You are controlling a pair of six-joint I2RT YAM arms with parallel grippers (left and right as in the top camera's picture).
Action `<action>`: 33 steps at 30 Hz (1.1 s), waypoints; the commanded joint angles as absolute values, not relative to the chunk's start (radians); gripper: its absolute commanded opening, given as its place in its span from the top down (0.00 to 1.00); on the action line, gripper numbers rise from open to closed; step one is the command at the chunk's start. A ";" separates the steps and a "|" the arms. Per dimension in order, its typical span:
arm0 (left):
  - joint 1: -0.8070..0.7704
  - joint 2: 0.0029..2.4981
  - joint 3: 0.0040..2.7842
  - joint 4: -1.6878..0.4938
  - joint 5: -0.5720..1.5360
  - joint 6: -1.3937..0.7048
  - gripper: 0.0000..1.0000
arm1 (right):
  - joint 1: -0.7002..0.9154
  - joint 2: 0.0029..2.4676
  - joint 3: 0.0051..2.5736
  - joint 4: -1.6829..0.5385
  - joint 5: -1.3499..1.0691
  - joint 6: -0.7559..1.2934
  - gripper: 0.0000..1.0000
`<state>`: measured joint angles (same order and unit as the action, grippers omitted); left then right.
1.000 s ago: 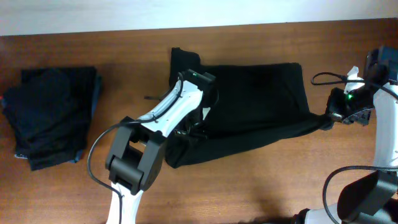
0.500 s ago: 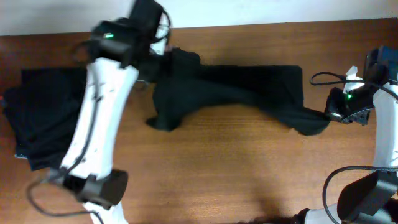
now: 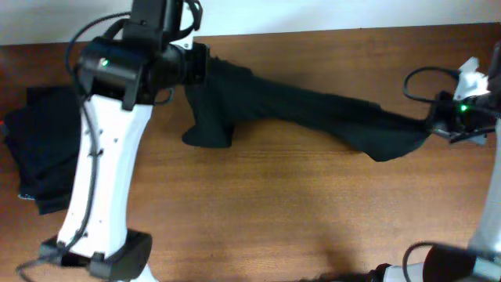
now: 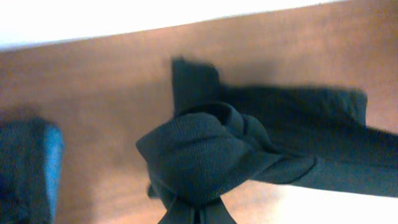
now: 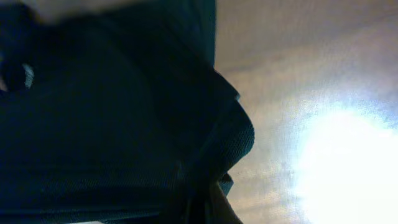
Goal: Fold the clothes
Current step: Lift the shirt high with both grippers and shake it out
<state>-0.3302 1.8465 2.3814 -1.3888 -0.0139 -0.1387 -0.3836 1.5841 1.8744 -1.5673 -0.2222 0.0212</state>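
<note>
A black garment [image 3: 313, 110] stretched between both grippers.
The left gripper [image 3: 202, 69] is clenched on one bunched end near the far edge of the table [image 3: 274, 219], its white arm [image 3: 102, 172] reaching across from the near side. The right gripper [image 3: 435, 125] is clenched on the opposite end. A folded stack [image 3: 47, 149] lies far left.

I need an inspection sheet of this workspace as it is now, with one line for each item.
Surface: brown wooden table, bare wood around the clothes.
Job's things: soft black fabric garment, stretched between both claws, its left end hanging down; dark stack of clothes with a teal-blue edge at the table's left end.
Clutter: nothing seen.
Claws: left claw shut on the garment's left end; right claw shut on its right end.
Cables: black cable looping near the right claw.
Surroundings: white wall behind the table.
</note>
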 commanded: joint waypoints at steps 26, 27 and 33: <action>-0.288 1.637 2.370 -1.257 -0.356 -0.059 1.00 | -0.328 1.664 2.291 -1.618 -0.311 -0.131 0.96; -0.278 1.670 2.370 -1.248 -0.356 -0.059 1.00 | -0.314 1.696 2.291 -1.615 -0.311 -0.141 0.96; -0.160 1.953 2.370 -0.963 -0.301 -0.050 1.00 | -0.202 1.948 2.291 -1.413 -0.306 -0.174 0.96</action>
<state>-0.2443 1.8549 2.3672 -1.0946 -0.2665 -0.0700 -0.2394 1.8755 2.2894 -1.4849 -0.3645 -0.1410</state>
